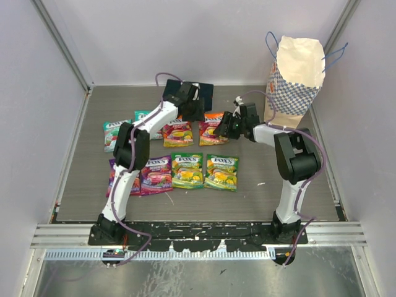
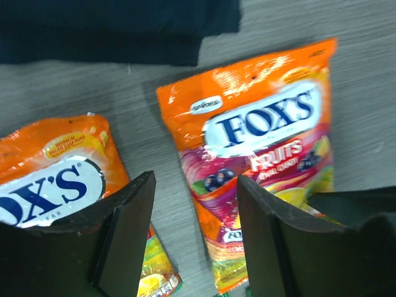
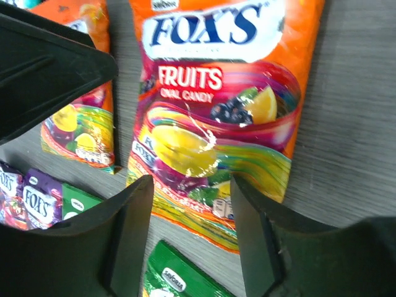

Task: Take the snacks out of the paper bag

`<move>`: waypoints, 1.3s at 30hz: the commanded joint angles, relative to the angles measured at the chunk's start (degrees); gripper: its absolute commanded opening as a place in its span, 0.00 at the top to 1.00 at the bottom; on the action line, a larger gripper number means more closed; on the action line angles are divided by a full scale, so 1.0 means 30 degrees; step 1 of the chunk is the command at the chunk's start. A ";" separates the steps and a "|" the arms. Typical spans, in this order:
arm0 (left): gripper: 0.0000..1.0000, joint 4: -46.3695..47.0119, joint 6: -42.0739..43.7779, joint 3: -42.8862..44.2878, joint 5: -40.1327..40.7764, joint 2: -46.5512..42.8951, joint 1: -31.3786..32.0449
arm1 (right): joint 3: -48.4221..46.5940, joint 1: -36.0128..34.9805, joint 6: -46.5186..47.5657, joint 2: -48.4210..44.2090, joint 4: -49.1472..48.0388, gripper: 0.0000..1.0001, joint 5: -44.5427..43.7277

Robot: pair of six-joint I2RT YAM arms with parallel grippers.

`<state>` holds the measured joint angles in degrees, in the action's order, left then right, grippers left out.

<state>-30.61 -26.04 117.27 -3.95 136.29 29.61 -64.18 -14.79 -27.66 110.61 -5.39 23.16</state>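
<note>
My left pincer [image 2: 195, 179] and right pincer [image 3: 192, 182] both hover, jaws apart, gripping nothing. A flat glossy orange candy pouch [image 3: 216, 93] lies directly beneath my right pincer; the boxy blue-and-white checkered paper bag [image 1: 289, 98] stands upright beyond it.

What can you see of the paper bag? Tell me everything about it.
The paper bag stands upright at the far right corner of the table. Its outside is blue-and-white checkered, with orange-red marks on one side. The inside is plain cream paper, and that is all that shows through the mouth from above. The mouth is open and a little crumpled, with a thin blue cord handle looping off each side. No gripper holds it.
</note>
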 commanded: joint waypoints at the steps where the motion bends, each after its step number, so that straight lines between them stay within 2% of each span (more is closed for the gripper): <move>1: 0.40 -0.1999 0.2448 0.2876 -0.0208 -0.1734 -0.0021 | -0.2220 -0.0169 0.0779 -0.1769 0.1268 0.37 0.0268; 6: 0.25 -0.2616 0.3946 0.2340 0.0070 -0.5471 -0.0209 | -0.4383 -0.0165 0.2065 -0.3748 0.3194 0.25 0.0233; 7: 0.18 -0.2469 0.4178 0.1819 0.0002 -0.6403 -0.0311 | -0.4463 -0.0168 0.2210 -0.4355 0.3230 0.23 0.0193; 8: 0.00 -0.2286 0.4456 0.1073 -0.0189 -0.7314 -0.0405 | -0.4375 -0.0162 0.2331 -0.4962 0.3118 0.21 0.0199; 14: 0.02 -0.1683 0.5320 -0.3948 -0.1041 -1.3040 -0.1419 | -0.1166 -0.0097 0.2342 -0.9933 0.1038 0.13 -0.0785; 18: 0.02 0.0321 0.4858 -0.9012 -0.1674 -1.7719 -0.2521 | 0.1538 -0.0090 0.1359 -1.4298 0.0333 0.03 -0.5302; 23: 0.02 0.1460 0.4593 -1.4705 -0.0366 -2.4151 -0.3274 | 0.4976 -0.0105 0.1877 -1.8418 0.0905 0.01 -0.9436; 26: 0.02 0.1930 0.4139 -1.6909 0.0147 -2.6704 -0.3304 | 0.6358 -0.0097 0.2020 -1.9585 0.1232 0.01 -1.0448; 30: 0.02 0.2017 0.3734 -1.8113 0.0307 -2.8146 -0.3305 | 0.6870 -0.0107 0.1830 -1.9745 0.1501 0.01 -0.9264; 39: 0.02 0.1357 0.3786 -1.8013 0.0696 -2.8196 -0.3306 | 0.6602 -0.0097 0.1880 -1.9558 0.1742 0.01 -0.8305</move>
<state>-29.04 -14.37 62.74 -2.72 52.23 19.77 -42.63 -15.00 -22.52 52.27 1.87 -3.01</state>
